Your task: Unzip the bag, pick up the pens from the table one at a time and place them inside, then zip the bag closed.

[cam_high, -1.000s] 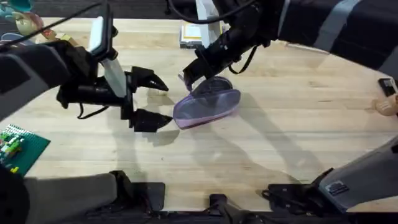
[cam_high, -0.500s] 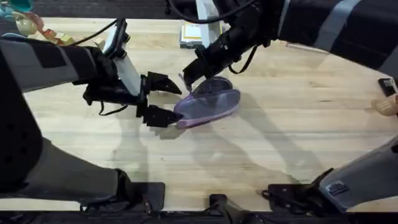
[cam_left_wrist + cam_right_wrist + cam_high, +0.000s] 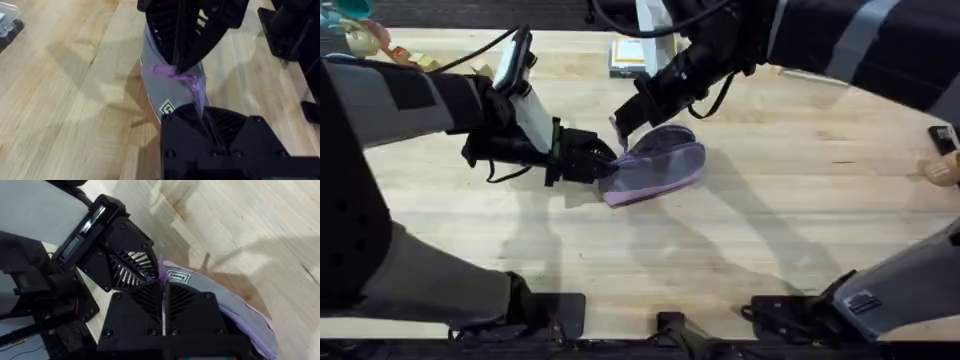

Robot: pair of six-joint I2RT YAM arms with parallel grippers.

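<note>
Left gripper (image 3: 598, 160) has moved right since the earlier frame and now has its fingers closed on the left end of the bag (image 3: 655, 168), which lies mid-table (image 3: 740, 250). Right gripper (image 3: 620, 128) reaches in from the far side, fingers pinched on the purple zipper pull (image 3: 195, 82) at the bag's far left corner
</note>
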